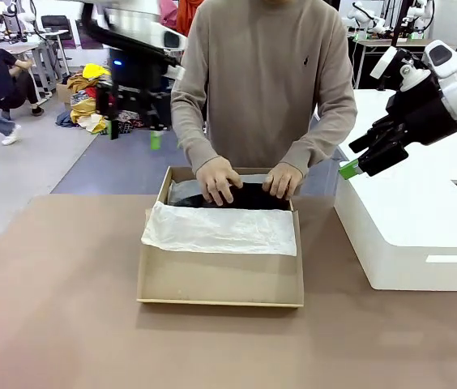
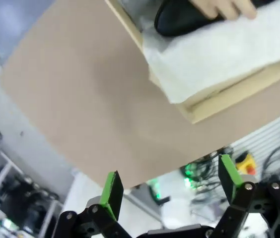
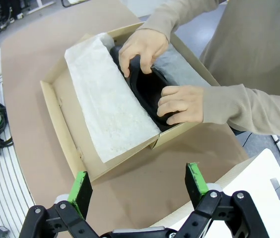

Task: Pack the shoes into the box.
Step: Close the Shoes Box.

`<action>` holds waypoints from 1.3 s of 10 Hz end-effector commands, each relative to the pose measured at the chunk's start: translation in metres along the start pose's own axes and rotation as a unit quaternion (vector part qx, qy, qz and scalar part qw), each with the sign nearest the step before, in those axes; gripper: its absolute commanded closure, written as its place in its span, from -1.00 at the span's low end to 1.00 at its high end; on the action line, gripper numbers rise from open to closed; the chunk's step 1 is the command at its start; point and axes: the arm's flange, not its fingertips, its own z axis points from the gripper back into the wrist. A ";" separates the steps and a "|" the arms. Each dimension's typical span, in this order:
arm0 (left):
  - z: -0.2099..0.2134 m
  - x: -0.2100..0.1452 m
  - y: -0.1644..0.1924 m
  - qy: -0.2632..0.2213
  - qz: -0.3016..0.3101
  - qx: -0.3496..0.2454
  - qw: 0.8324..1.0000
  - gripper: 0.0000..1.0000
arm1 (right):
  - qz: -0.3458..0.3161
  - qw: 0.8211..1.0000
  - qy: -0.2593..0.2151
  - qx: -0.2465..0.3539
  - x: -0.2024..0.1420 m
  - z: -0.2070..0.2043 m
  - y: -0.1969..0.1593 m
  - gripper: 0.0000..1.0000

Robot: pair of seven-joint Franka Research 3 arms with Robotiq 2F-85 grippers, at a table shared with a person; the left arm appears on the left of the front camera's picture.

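Note:
The tan cardboard box sits mid-table, with white tissue paper folded over its near half. The black shoes lie in its far half under the person's two hands, which press on them. My left gripper hangs open, high above the table's far left, blurred. From its wrist I see the box corner and a shoe toe beyond the open left gripper. My right gripper is open above the white block, right of the box. Its wrist view shows the shoes in the box beyond the open right gripper.
A large white block stands on the table's right side, close to the box. The person stands at the far edge behind the box. Bare brown tabletop spreads to the left of the box and in front of it.

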 end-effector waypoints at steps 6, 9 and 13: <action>-0.025 -0.062 0.122 -0.055 -0.340 -0.011 0.939 -1.00 | 0.005 1.000 -0.011 0.007 0.000 -0.002 -0.003 -1.00; -0.021 -0.054 0.124 -0.053 -0.336 -0.013 0.940 -1.00 | 0.005 1.000 -0.011 0.007 0.000 -0.002 -0.003 -1.00; -0.021 -0.054 0.124 -0.053 -0.336 -0.013 0.940 -1.00 | 0.005 1.000 -0.011 0.007 0.000 -0.002 -0.003 -1.00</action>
